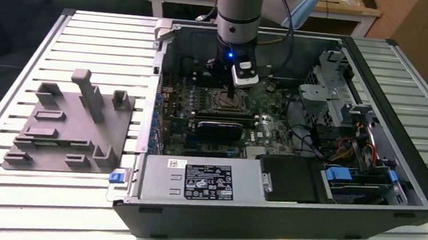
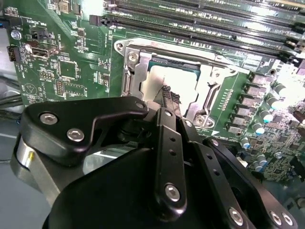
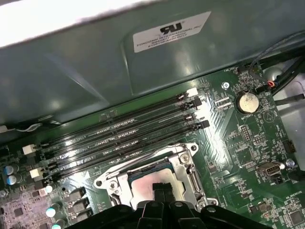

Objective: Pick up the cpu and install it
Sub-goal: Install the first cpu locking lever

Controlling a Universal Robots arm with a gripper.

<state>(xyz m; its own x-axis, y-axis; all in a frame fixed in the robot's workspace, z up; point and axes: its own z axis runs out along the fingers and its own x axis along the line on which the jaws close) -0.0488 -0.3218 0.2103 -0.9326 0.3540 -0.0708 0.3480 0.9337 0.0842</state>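
One arm reaches straight down into the open computer case (image 1: 283, 217), and its gripper (image 2: 167, 98) has its fingertips pressed together, nothing between them, resting on or just over the cpu (image 2: 183, 81). The cpu lies flat inside the metal socket frame (image 2: 133, 62) on the green motherboard (image 2: 62, 62), its pale top showing on either side of the fingertips. In the first wrist view the same closed fingertips (image 3: 164, 191) sit over the chip, with the long memory slots (image 3: 124, 133) just beyond the frame. On the exterior view's left, a grey plastic fixture block (image 1: 69, 123) stands on the slatted table (image 1: 9, 195), well apart from the case.
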